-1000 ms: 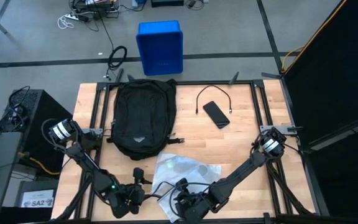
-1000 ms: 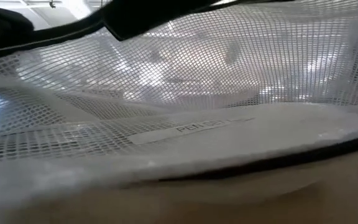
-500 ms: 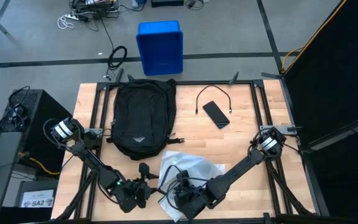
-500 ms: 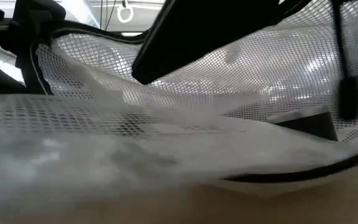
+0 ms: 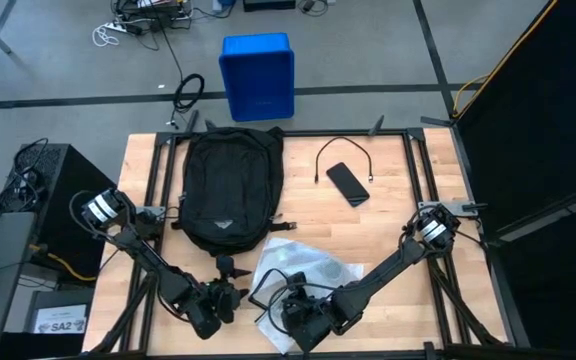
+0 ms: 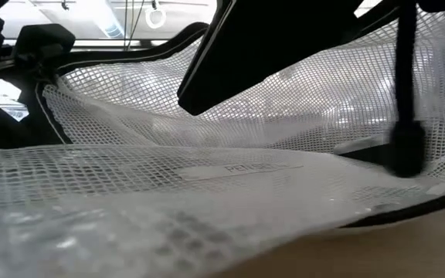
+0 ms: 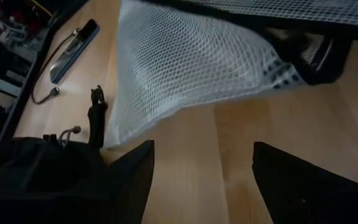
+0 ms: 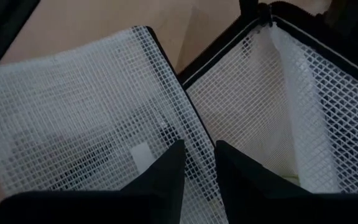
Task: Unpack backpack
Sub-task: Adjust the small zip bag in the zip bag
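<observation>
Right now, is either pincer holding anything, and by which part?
The right pincer pinches the white mesh pouch by its black-trimmed edge. The left pincer is open and empty.

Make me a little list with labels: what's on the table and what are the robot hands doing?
backpack: lying flat at the table's back left
mesh pouch: white, in front of the backpack
phone: back right, beside a cable
right gripper: pinching the pouch's mesh
left gripper: open, empty, beside the pouch

- The backpack (image 5: 230,190) is large, black and lies flat on the table, at about 11 o'clock.
- Its rounded end points to 6 o'clock.
</observation>
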Controlling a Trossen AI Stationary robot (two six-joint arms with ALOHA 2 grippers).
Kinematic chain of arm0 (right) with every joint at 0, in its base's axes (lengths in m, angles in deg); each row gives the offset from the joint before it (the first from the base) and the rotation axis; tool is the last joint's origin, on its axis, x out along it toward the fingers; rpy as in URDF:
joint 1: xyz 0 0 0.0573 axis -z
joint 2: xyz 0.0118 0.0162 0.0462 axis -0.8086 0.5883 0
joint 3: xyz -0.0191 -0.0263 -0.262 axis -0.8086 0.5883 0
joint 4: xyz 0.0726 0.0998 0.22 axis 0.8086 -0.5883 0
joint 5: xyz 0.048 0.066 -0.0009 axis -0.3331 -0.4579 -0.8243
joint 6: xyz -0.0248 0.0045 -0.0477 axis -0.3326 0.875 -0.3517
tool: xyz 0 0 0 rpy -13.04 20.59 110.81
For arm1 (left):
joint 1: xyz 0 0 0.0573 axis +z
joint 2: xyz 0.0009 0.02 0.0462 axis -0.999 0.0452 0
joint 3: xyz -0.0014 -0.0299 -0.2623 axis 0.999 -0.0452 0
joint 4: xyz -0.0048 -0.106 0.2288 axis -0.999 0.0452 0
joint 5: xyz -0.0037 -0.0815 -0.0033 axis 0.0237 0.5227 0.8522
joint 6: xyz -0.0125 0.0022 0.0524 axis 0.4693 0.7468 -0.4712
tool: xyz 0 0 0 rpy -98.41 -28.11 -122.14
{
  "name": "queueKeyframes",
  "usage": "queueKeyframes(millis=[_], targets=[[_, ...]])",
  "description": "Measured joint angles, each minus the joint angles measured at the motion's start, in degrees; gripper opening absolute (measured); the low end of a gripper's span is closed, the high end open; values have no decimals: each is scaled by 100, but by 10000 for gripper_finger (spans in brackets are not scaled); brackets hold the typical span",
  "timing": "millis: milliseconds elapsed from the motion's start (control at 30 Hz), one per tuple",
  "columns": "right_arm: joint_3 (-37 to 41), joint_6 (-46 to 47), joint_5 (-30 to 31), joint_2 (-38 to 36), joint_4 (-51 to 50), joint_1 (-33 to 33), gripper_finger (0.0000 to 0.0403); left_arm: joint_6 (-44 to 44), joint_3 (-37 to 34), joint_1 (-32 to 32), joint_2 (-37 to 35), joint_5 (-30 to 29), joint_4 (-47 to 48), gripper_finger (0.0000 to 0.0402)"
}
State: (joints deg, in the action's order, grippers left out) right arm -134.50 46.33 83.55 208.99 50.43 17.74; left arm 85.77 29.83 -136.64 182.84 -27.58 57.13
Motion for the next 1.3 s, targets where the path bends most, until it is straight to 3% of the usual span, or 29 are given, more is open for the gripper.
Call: queueKeyframes(millis=[167, 367, 633, 800, 1033, 1167, 1300], targets=[[2, 4, 0, -2, 34, -2, 63, -119, 86, 14, 0, -114, 36, 238], [2, 9, -1, -4, 166, -2, 61, -915, 348, 118, 0, -393, -199, 239], [2, 9, -2, -7, 179, -2, 63, -1932, 363, 349, 0, 561, -1339, 228], [2, 9, -1, -7, 181, -2, 61, -2031, 363, 473, 0, 856, -1546, 166], [2, -27, -6, -10, 181, -2, 60, -1891, 363, 690, 2, 1108, -1691, 16], [2, -311, -392, -41, 282, -50, 59, -1878, 363, 730, 2, 1113, -1830, 2], [2, -361, -1494, -52, 445, -85, 45, -1872, 363, 751, 2, 1117, -1924, 0]])
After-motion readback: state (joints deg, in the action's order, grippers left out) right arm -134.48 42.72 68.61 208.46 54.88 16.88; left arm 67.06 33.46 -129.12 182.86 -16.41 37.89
